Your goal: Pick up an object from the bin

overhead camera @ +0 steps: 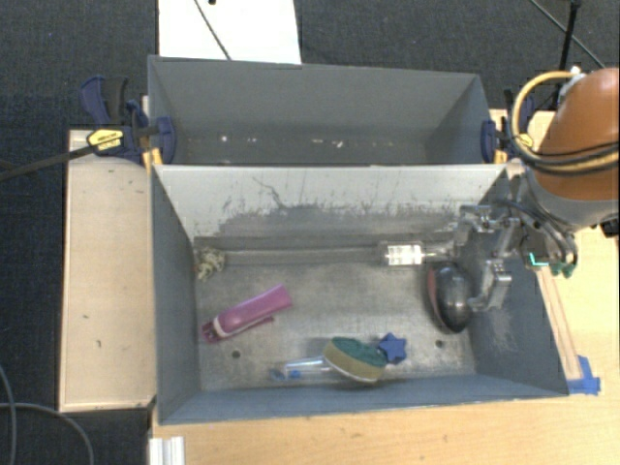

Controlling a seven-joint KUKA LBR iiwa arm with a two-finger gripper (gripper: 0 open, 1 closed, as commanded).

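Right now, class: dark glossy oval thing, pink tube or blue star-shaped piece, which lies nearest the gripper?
The dark glossy oval thing, beside the gripper at the right; the pink tube and blue star lie farther left.

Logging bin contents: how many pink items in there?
1: the pink tube lies on the bin floor, left of centre; more may be hidden under the gripper at right.

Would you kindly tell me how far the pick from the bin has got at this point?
Done: the end effector is low inside the bin, at its right end, right beside a dark oval thing. In hand: nothing is visibly lifted, and I cannot tell whether that thing is gripped. Left: a sure grasp and the lift out. The pink stick, green-topped brush and blue piece lie on the floor.
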